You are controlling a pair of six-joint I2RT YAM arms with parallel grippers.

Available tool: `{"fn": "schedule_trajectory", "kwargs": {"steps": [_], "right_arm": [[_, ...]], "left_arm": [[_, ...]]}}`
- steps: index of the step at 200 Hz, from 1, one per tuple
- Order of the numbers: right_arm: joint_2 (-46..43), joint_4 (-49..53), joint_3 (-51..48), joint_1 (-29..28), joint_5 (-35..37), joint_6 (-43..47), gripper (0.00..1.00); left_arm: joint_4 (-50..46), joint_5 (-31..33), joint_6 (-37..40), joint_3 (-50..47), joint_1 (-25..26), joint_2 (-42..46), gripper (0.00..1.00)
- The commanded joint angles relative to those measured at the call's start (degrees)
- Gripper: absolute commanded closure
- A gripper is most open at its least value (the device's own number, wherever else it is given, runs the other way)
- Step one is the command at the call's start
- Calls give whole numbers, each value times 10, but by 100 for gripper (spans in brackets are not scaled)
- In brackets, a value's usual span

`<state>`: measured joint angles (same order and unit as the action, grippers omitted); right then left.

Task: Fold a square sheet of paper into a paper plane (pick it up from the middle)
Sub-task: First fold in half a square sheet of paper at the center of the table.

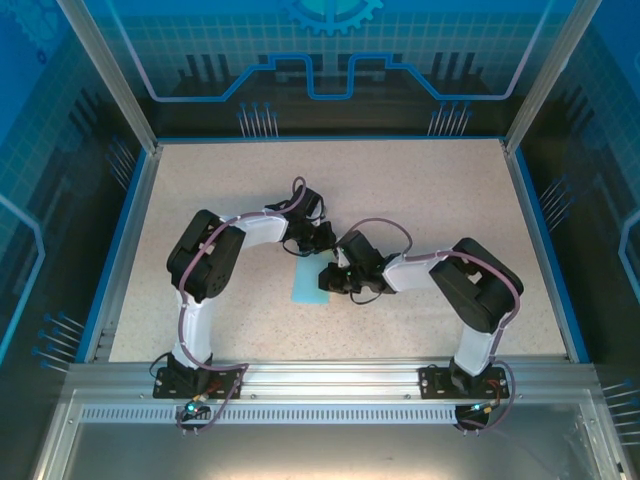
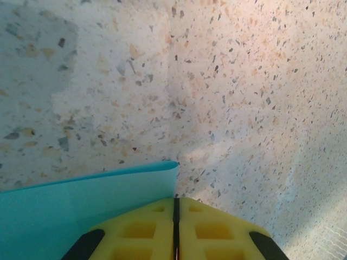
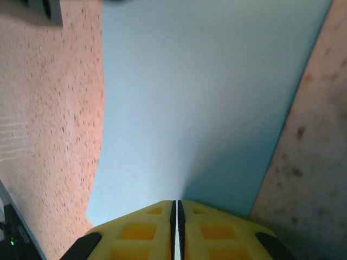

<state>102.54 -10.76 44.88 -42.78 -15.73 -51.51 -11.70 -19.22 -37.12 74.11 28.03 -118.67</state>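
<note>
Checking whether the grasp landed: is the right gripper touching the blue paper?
Touching. The right wrist view shows the right gripper slightly open, with the square sheet of paper creasing out from its fingertips.

**Around the speckled table [image 1: 430, 200]**

A blue edge strip [image 1: 122, 250] borders the table's left, far and right sides. An aluminium rail [image 1: 330, 385] runs along its near edge. Behind the table stands a back panel [image 1: 330, 50] printed with blue lines and a gear. Metal posts [image 1: 105, 70] rise from the table's far corners.
</note>
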Motion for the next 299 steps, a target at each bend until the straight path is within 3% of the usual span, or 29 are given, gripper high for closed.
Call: {"fn": "schedule_trajectory", "kwargs": {"steps": [1, 142, 187, 225, 260, 299], "right_arm": [[-8, 76, -34, -30, -37, -1, 89], [-71, 91, -85, -28, -52, 2, 88], [-183, 89, -74, 23, -35, 14, 86], [-229, 124, -65, 99, -17, 45, 85], [-208, 137, -26, 145, -43, 82, 84], [-100, 124, 51, 144, -97, 98, 85]], "left_arm": [[-23, 52, 6, -3, 0, -28, 93], [-20, 42, 12, 2, -3, -15, 93], [-18, -16, 16, 25, -4, 42, 85], [-3, -15, -6, 1, -3, 113, 74], [45, -12, -53, -95, -1, 166, 79], [86, -11, -98, -200, 21, 220, 88]]}}
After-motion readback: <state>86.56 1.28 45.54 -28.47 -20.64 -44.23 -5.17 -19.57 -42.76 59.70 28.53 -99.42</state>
